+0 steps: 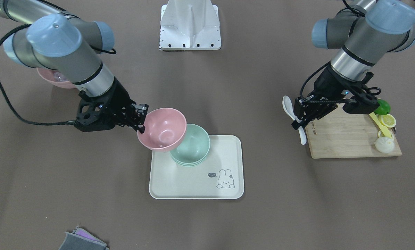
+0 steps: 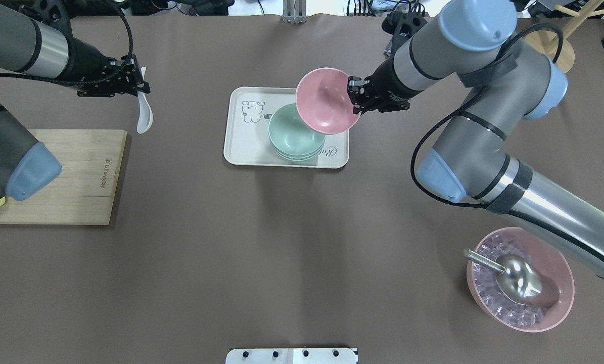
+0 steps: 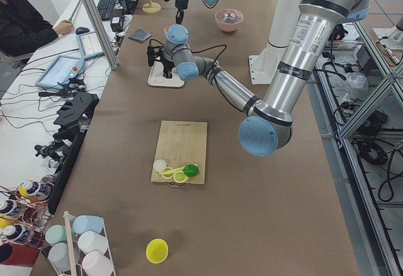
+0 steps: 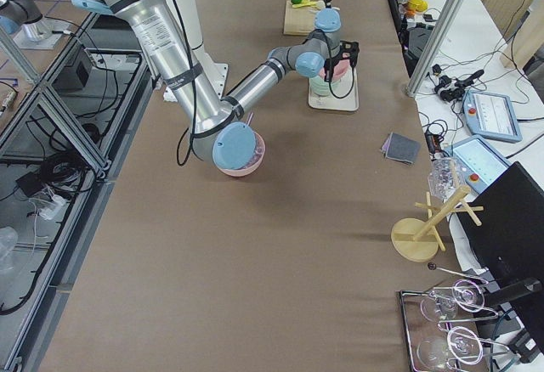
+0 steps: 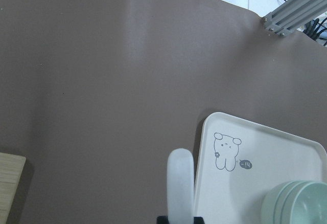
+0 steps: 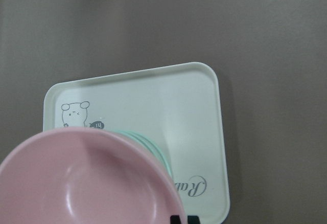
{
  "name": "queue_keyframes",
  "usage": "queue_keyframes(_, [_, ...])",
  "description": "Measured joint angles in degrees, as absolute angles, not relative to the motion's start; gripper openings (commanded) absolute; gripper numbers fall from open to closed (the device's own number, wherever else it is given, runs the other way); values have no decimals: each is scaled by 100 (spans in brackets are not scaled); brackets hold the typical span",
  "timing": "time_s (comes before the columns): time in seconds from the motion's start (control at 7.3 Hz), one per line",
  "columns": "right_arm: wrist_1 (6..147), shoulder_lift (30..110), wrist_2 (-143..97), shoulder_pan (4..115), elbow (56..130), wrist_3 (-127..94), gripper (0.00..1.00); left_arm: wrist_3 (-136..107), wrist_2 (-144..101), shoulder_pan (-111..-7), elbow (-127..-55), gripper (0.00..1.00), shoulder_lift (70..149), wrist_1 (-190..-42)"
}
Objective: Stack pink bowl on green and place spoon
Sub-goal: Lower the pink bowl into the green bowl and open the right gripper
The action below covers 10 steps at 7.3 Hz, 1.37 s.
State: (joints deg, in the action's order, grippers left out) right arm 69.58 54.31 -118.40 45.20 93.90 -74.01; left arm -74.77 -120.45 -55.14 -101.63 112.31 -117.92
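My right gripper [image 1: 141, 119] is pinched shut on the near rim of the pink bowl [image 1: 162, 129], one finger inside the wall and one outside. The bowl hangs tilted, its open side tipped towards the gripper. It sits over one side of the green bowl [image 1: 193, 146] rather than square above it. From the front camera the pink bowl's lower edge overlaps the green rim, and I cannot tell whether the two touch. The green bowl stands upright on the tray [image 1: 193, 184], towards the end away from the rabbit drawing, with more green rims nested under it.

My left gripper [image 1: 299, 119] is closed across the handle of the white spoon [image 1: 287, 106]. The spoon is over bare table [image 1: 207, 222] just beside the short edge of the cutting board [image 1: 342, 135], well apart from the tray. Its scoop end points towards my base. The left wrist view shows only a blurred pale handle.

On the board's far end lie a lime [image 1: 382, 107] and a lemon slice [image 1: 388, 120]. Off to my right, near my base, a second pink bowl [image 2: 564, 298] holds ice cubes and a metal scoop [image 2: 519, 280].
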Motion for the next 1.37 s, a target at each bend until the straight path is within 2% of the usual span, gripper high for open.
queue_keyframes(0.41, [5970, 5313, -11529, 4266, 8824, -7857, 0, -7477, -12041, -5511, -9943, 0, 11266, -11900])
queue_keyframes(1.37, [5906, 5053, -11488, 4131, 8406, -7836, 0, -7464, -12043, -5528, -9651, 0, 11259, -12260])
